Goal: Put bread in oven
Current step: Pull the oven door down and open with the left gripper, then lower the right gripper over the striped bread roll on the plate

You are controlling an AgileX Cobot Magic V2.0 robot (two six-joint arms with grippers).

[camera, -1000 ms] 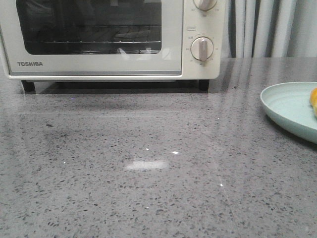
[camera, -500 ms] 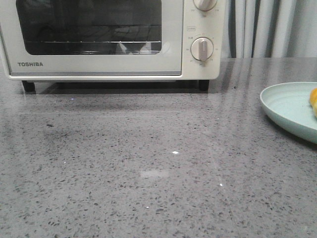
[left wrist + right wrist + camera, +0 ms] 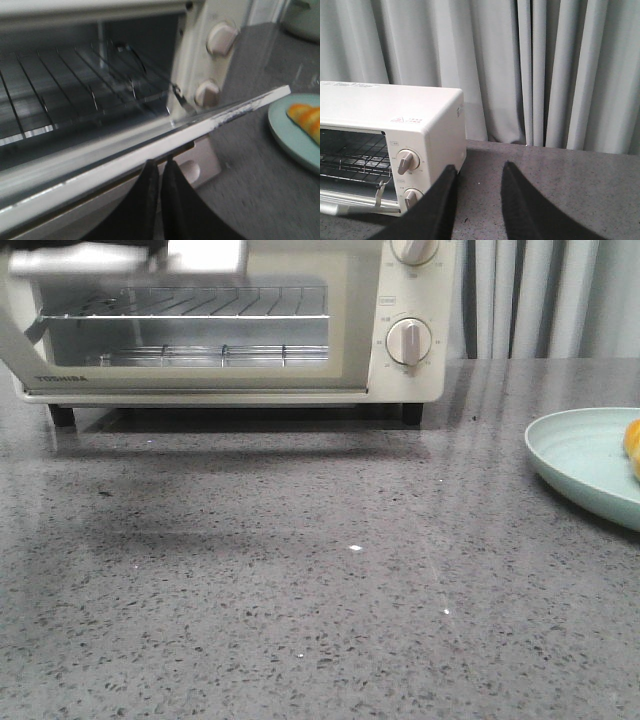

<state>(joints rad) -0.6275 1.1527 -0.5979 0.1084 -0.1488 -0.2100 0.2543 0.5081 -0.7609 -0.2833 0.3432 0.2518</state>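
Where the TOSHIBA toaster oven (image 3: 230,325) showed a shut door half a second ago, its door (image 3: 150,155) now swings down — left gripper (image 3: 160,172) pinched together at its edge, right gripper (image 3: 477,192) apart, idle — wire rack (image 3: 190,305) exposed, bread (image 3: 306,120) waiting on the pale green plate (image 3: 580,465).

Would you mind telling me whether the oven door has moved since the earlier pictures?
Yes. The oven door has swung down and outward from shut against the oven, whose feet stay put on the table, exposing the wire rack.

The bread (image 3: 633,443) is cut off; the oven (image 3: 225,330) door is motion-blurred.
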